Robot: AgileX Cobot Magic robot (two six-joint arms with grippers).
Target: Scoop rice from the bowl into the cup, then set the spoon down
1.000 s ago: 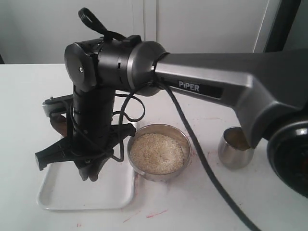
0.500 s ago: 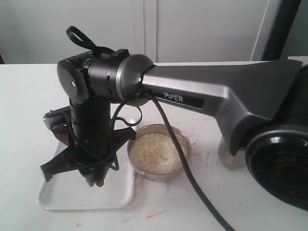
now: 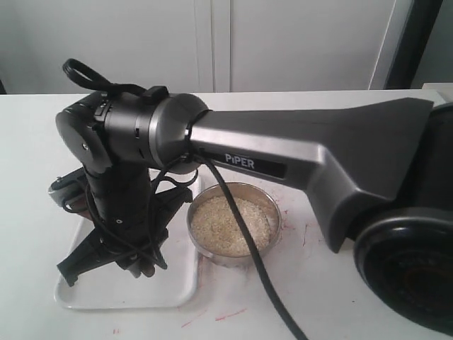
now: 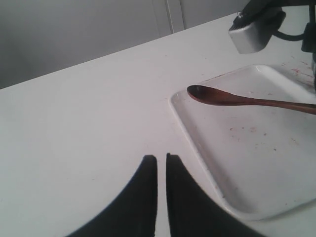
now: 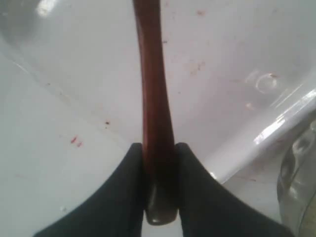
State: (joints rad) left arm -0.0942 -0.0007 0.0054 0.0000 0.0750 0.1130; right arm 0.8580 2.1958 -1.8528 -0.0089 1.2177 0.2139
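Exterior view first: the right arm (image 3: 297, 152) stretches right across the scene, its wrist pointing down over the white tray (image 3: 177, 287) on the left. Just beside the tray sits the bowl (image 3: 272, 237), and it has rice (image 3: 226, 223) across its whole floor. The arm's cable (image 3: 248, 248) drapes in front of it. Only part of the brown spoon can be picked out from here, left of the wrist; the wrist blocks the rest.

On to the left wrist view: there's the spoon (image 4: 237, 100), reaching out over the tray with its round end near the tray's rim. Whether it touches the tray, I can't tell. The left gripper (image 4: 161, 170) hangs above the bare table (image 4: 74, 123) just beside the tray, fingers drawn almost together with only a slit between them and nothing in it.

Right wrist view now: the right gripper (image 5: 160, 165) pinches the very end of the spoon's handle, one finger on each side. The handle runs straight out over the tray.
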